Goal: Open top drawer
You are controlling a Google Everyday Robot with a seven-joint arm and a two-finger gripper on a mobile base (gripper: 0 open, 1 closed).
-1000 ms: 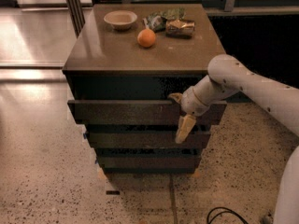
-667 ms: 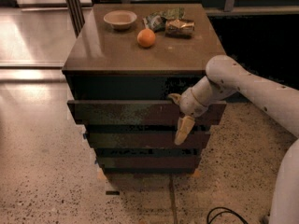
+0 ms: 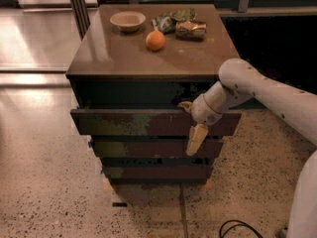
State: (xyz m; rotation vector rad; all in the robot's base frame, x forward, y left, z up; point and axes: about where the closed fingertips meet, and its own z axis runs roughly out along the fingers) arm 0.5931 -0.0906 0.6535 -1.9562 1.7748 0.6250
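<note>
Brown top drawer (image 3: pixel 133 124) just behind & touching spread hand (image 3: pixel 190 128)

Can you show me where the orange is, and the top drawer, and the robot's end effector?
orange (image 3: pixel 155 40): camera view, middle of its skin.
top drawer (image 3: pixel 124 123): camera view, left part of its front.
end effector (image 3: pixel 194 125): camera view, its front end, at the top drawer's right side.

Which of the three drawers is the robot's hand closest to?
The top drawer, the widest one right under the tabletop. The gripper is at its right end; the two narrower drawers sit below it.
</note>
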